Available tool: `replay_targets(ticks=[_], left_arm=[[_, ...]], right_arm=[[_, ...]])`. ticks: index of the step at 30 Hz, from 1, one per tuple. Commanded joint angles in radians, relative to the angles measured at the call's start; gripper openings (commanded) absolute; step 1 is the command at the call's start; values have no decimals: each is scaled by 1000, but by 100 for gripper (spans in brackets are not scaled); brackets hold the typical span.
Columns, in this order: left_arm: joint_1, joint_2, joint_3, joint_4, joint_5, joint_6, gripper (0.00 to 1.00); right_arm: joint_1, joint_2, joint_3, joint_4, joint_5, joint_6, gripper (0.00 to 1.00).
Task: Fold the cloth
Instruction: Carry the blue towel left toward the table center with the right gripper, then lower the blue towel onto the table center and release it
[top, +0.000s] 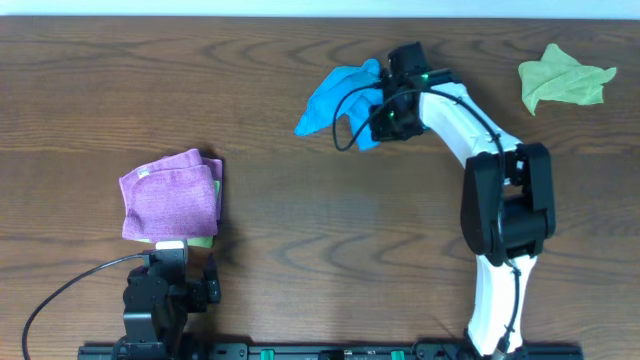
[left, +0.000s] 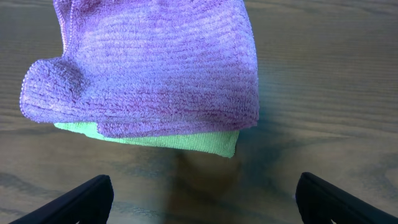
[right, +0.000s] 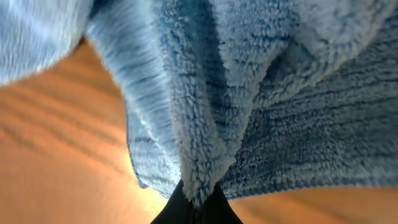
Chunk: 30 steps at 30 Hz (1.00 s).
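The sky-blue cloth (top: 338, 95) lies crumpled at the back middle of the table. My right gripper (top: 385, 118) is shut on a fold of the cloth at its right side. In the right wrist view the blue cloth (right: 249, 93) fills the frame and a ridge of it is pinched between my right gripper's fingers (right: 198, 202). My left gripper (top: 172, 268) is open and empty near the front left edge. In the left wrist view its fingers (left: 202, 196) spread wide over bare wood.
A folded purple cloth (top: 170, 195) lies on a folded yellow-green cloth (top: 205, 240) at the front left, just beyond my left gripper; both show in the left wrist view (left: 155, 68) (left: 186, 142). A crumpled yellow-green cloth (top: 562, 78) lies at the back right.
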Motion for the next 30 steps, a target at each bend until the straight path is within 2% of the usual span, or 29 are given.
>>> replay_targets(ticks=[1,13,25,26,27,29,30], left_arm=[[4,-6,-36,-47,12,-13,95],[4,-6,-36,-47,12,-13,95],[4,-6,-36,-47,12,-13,95],[4,-6,-36,-47,12,-13,95],[4,-6,-36,-47,12,-13,95],[4,-6,-36,-47,12,-13,95],[4,-6,-36,-47,12,-13,95]], right_arm=[[55,-20,-3,-35,-54,7,1],[253,-95,-3,-163,-108,7,1],[384,-100,-3,-154,-148,7,1],[386,-100,-3,-156,-142,6,4],[388,-100,-3,-158,-132,7,15],[388,-100,-3,-166,-95,7,50],[388,-100,-3,-169,-79,7,59]])
